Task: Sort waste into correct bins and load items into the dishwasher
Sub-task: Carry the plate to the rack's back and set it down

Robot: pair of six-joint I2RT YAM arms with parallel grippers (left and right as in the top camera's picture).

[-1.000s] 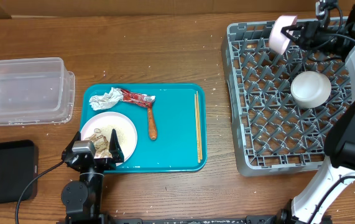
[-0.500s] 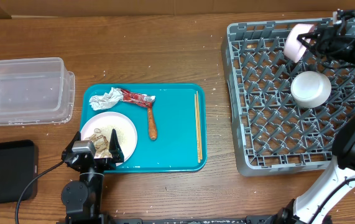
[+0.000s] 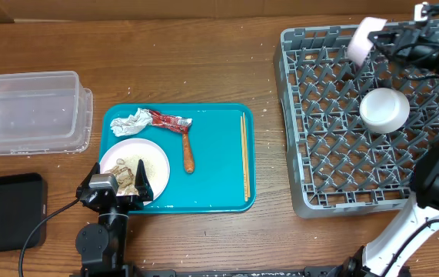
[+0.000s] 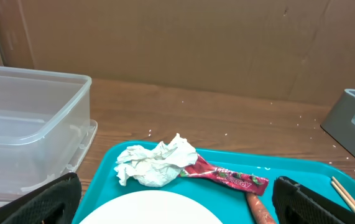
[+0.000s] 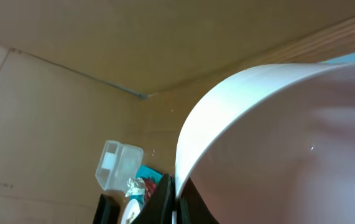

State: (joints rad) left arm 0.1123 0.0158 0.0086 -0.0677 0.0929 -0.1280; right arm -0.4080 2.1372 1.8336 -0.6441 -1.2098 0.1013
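My right gripper (image 3: 379,38) is shut on a pink bowl (image 3: 364,41) and holds it tilted over the far edge of the grey dish rack (image 3: 296,146). The bowl fills the lower right of the right wrist view (image 5: 276,143). A white bowl (image 3: 384,109) sits upside down in the rack. My left gripper (image 3: 117,187) is open at the near left of the teal tray (image 3: 215,154), over a white plate (image 3: 151,161) with food scraps (image 3: 125,174). On the tray lie a crumpled napkin (image 3: 131,121) (image 4: 155,163), a red wrapper (image 3: 170,121) (image 4: 230,178), a brown spoon (image 3: 187,154) and chopsticks (image 3: 244,154).
A clear plastic bin (image 3: 27,111) stands at the left, also in the left wrist view (image 4: 22,130). A black bin (image 3: 4,211) lies at the near left. Cardboard walls stand behind the table.
My right gripper carried the pink bowl to the right along the rack's far edge and tilted it. The left arm has not moved.
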